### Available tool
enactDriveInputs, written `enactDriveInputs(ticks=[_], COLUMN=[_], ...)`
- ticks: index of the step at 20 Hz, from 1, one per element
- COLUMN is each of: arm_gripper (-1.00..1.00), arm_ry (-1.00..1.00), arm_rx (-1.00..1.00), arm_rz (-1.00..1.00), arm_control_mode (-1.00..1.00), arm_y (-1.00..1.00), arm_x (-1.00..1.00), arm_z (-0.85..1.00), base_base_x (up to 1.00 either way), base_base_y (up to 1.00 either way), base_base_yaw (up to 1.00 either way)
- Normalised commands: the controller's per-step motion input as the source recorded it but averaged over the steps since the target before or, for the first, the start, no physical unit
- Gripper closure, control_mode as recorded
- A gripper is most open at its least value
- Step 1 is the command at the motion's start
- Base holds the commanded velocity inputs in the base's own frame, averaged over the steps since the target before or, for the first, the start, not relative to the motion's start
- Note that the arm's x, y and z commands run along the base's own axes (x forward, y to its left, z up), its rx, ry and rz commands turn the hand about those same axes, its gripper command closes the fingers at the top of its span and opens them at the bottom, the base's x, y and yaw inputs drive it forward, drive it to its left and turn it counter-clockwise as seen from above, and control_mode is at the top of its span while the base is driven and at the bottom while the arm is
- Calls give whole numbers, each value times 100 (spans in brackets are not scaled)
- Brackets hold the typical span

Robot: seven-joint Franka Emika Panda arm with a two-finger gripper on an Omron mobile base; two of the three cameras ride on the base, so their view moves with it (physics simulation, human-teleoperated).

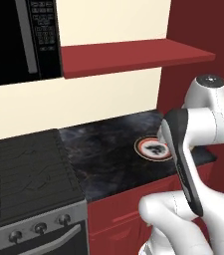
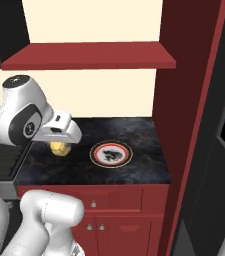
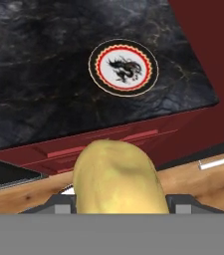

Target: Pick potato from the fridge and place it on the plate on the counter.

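Gripping the potato (image 3: 117, 177) between closed fingers, the pincer (image 2: 60, 145) is hovering in front of the black worktop (image 2: 139, 132), keeping the potato clear of the stone, with the plate (image 2: 111, 153) waiting ahead of it, farther back.

Plate (image 2: 111, 153) sits on the surface (image 2: 139, 170) toward its right end, near the front edge. Stove (image 1: 24, 174) adjoins the surface on the left, shelf (image 2: 89, 55) above it, tall panel (image 2: 184, 100) on the right. Potato (image 2: 60, 148) hangs in the hand (image 2: 64, 140) in front of the plate, apart from it, not yet over the surface.
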Motion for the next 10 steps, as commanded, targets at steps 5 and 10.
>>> enactDriveInputs(ticks=[5,10], arm_gripper=[100,100], arm_ry=[0,0], arm_rx=[0,0], arm_rz=[0,0], arm_control_mode=[100,100], arm_y=[0,0], arm_x=[0,0], arm_z=[0,0], base_base_x=[-3,-3], base_base_y=[-16,-13], base_base_yaw=[-5,-5])
